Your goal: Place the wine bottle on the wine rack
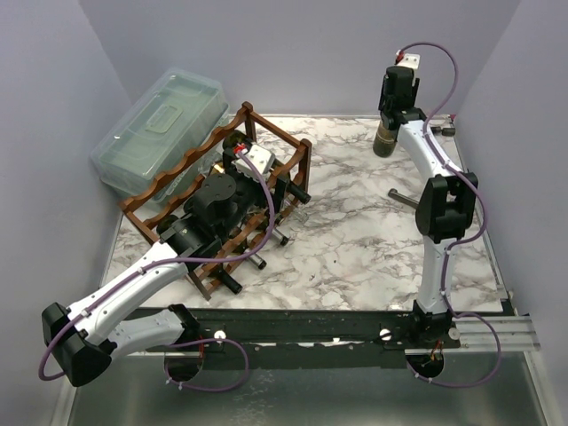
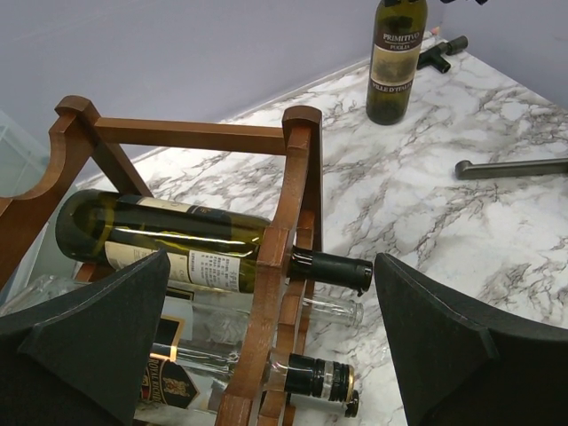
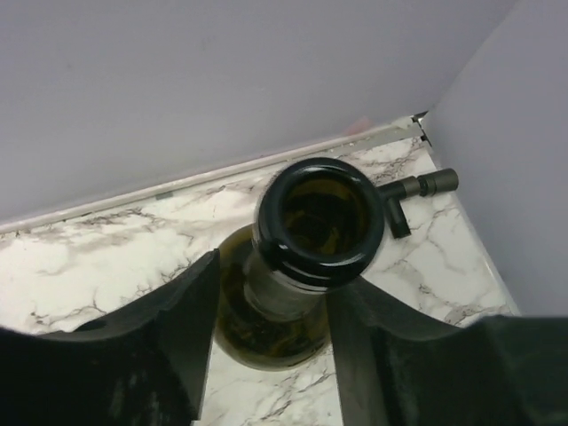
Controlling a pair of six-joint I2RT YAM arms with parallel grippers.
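Wine bottle (image 3: 319,266) of dark green glass stands upright directly under my right gripper (image 3: 275,293), neck between my fingers (image 3: 177,337); whether they pinch it yet, I cannot tell. Reddish-brown wooden wine rack (image 1: 182,169) lies well off to my left.

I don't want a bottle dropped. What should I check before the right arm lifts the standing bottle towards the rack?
1. Standing wine bottle upright on the table: ok.
2. Its neck between the right claw fingers: ok.
3. Right claw gripping the neck firmly: cannot tell.
4. Left claw open, holding nothing: ok.
5. Approach to the wine rack free: not ok, the left claw hangs right in front of it.
6. Empty cradle for the bottle: cannot tell, partly hidden.
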